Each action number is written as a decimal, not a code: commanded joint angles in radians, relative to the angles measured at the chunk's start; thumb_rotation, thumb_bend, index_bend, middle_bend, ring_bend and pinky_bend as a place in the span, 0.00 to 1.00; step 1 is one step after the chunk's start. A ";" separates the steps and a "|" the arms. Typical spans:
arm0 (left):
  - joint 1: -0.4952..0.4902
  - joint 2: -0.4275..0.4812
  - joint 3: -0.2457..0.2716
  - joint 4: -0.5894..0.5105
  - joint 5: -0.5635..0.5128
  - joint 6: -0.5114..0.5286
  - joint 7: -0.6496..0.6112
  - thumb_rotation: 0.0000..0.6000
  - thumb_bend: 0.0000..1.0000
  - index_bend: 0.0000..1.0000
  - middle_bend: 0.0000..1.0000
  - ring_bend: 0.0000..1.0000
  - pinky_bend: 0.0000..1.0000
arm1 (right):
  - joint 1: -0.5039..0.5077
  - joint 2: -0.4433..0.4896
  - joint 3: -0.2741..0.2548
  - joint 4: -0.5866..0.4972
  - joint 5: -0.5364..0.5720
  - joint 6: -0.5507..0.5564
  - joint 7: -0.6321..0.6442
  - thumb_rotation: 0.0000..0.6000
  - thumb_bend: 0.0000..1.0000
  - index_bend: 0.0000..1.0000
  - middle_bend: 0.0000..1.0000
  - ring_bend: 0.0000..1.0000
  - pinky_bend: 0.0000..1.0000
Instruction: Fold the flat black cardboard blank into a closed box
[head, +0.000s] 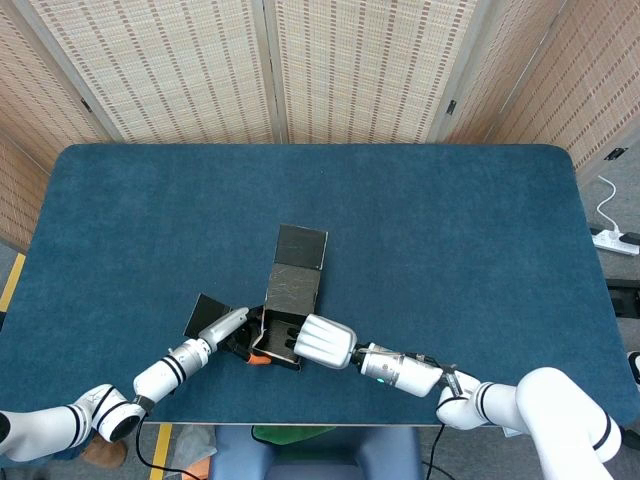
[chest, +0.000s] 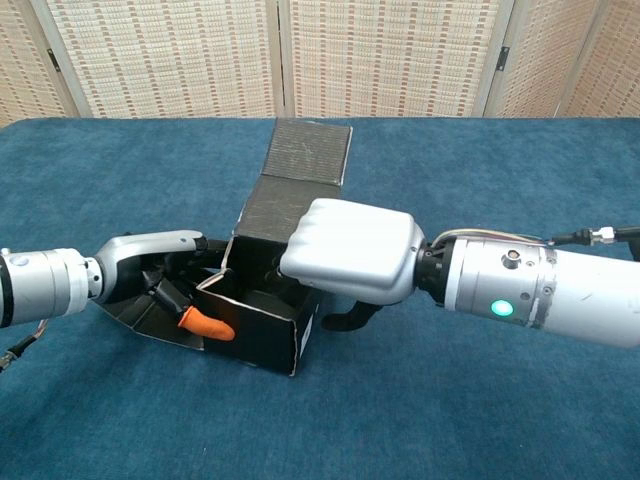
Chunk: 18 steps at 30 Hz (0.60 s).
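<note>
The black cardboard box (head: 283, 338) (chest: 256, 328) stands half folded near the table's front edge. Its walls are up and its top is uncovered. The long lid flap (head: 298, 262) (chest: 302, 170) lies back flat toward the far side. My right hand (head: 322, 341) (chest: 352, 250) covers the box's right side, its fingers reaching down inside and its thumb (chest: 346, 318) outside the right wall. My left hand (head: 226, 324) (chest: 152, 262) lies over the flat left side flap (head: 205, 311) (chest: 135, 312). It grips the left corner, with an orange fingertip (chest: 205, 325) on the front wall.
The blue table (head: 450, 230) (chest: 500, 420) spreads wide around the box. Woven folding screens (head: 350, 70) stand behind its far edge. A white power strip (head: 615, 240) lies on the floor at the right.
</note>
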 joint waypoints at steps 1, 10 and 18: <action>0.000 0.000 0.000 0.001 0.002 -0.002 -0.005 1.00 0.21 0.41 0.48 0.48 0.68 | 0.011 0.017 -0.001 -0.021 0.003 -0.023 0.003 1.00 0.21 0.67 0.68 0.77 1.00; 0.008 -0.006 -0.003 0.012 -0.001 0.008 0.007 1.00 0.21 0.41 0.48 0.48 0.68 | 0.031 0.033 0.013 -0.049 0.011 -0.053 -0.004 1.00 0.19 0.89 0.96 0.79 1.00; 0.031 -0.027 -0.017 0.031 -0.026 0.041 0.081 1.00 0.21 0.40 0.48 0.48 0.67 | 0.016 0.028 0.015 -0.013 -0.004 -0.001 -0.010 1.00 0.20 0.95 0.94 0.78 1.00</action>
